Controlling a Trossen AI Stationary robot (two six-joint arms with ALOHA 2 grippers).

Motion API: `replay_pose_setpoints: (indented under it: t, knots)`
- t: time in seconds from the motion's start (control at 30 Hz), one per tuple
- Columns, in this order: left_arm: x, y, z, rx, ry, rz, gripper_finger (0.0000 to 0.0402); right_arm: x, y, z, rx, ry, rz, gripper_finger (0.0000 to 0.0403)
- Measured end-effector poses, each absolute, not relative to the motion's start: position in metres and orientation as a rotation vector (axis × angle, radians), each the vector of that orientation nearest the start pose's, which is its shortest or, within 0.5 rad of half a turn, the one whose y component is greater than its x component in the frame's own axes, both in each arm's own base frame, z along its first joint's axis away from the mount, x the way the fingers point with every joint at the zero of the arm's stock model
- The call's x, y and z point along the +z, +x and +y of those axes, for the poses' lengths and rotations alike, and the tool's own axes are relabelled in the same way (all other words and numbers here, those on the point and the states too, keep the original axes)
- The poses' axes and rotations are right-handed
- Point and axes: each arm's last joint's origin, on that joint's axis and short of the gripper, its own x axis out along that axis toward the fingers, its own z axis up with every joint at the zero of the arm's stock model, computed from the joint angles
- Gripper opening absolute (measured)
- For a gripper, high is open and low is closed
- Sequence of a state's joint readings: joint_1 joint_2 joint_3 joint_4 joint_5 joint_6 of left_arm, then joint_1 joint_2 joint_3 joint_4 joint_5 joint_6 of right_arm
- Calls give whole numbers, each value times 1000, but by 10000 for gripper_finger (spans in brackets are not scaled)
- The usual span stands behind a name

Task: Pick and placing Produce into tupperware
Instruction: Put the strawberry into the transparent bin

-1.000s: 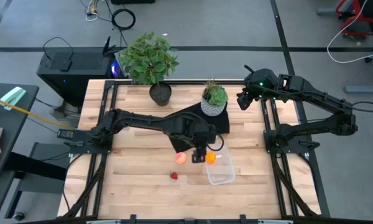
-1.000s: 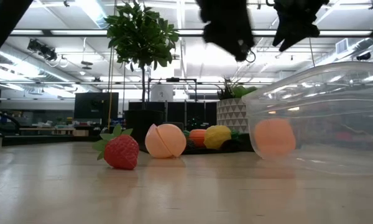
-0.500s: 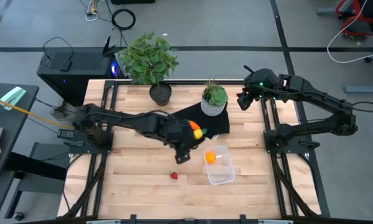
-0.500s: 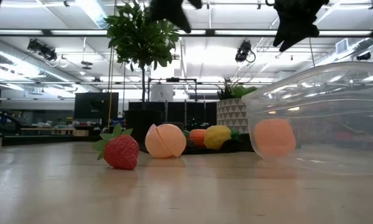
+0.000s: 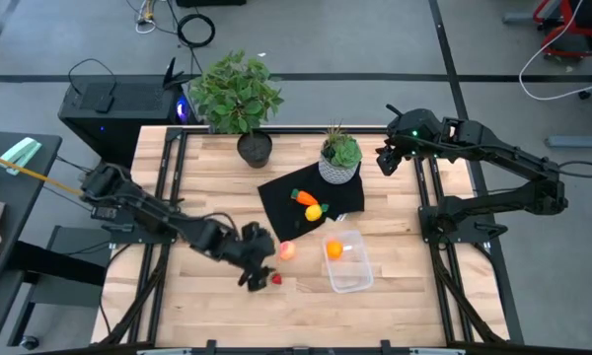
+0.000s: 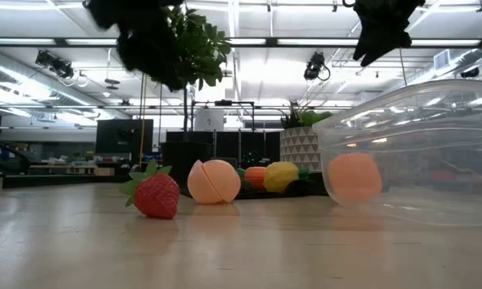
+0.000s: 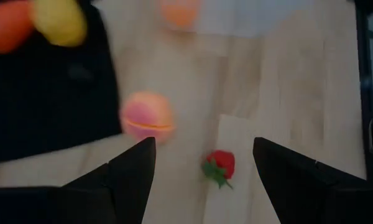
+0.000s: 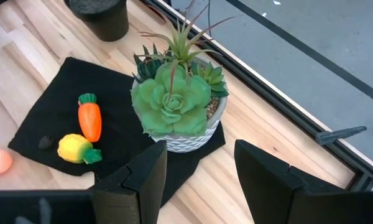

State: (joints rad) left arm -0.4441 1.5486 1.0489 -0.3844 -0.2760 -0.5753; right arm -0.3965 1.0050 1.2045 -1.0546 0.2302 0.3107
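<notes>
My left gripper (image 5: 255,266) hangs open above the table, just left of the tiny red strawberry (image 5: 275,279), which lies on the wood between the fingers' lines in the left wrist view (image 7: 222,164). The pinkish-red ball (image 5: 287,250) sits on the wood beside it. The orange ball (image 5: 333,250) rests inside the clear tupperware (image 5: 355,276). The carrot (image 5: 304,198) and the yellow piece (image 5: 315,210) lie on the black mat (image 5: 276,192). My right gripper (image 5: 385,158) waits open, raised near the far right corner.
A succulent in a patterned white pot (image 5: 340,158) stands on the mat's far corner, and a leafy plant in a dark pot (image 5: 239,99) stands by the far edge. Bare wood lies left of and in front of the strawberry.
My left gripper has swung from above the tupperware toward the table's left and near edge, ending over the strawberry. The produce and the tupperware have stayed where they were.
</notes>
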Motion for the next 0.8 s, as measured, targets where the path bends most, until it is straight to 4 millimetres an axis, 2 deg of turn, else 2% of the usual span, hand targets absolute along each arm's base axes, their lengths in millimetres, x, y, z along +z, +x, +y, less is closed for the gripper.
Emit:
replay_pose_setpoints:
  t: [0.13, 0.37, 0.53, 0.8]
  knots:
    - [207, 279, -141, 2, -148, 823, 279, 361, 154, -72, -719, 355, 768, 195]
    - [174, 259, -141, -40, -65, 892, 279, 361, 154, -71, -722, 381, 759, 195]
    - [167, 259, -141, -155, -26, 854, 279, 361, 154, -71, -716, 386, 759, 195]
    - [165, 266, -129, -209, 81, 843, 279, 361, 154, -71, -718, 412, 750, 195]
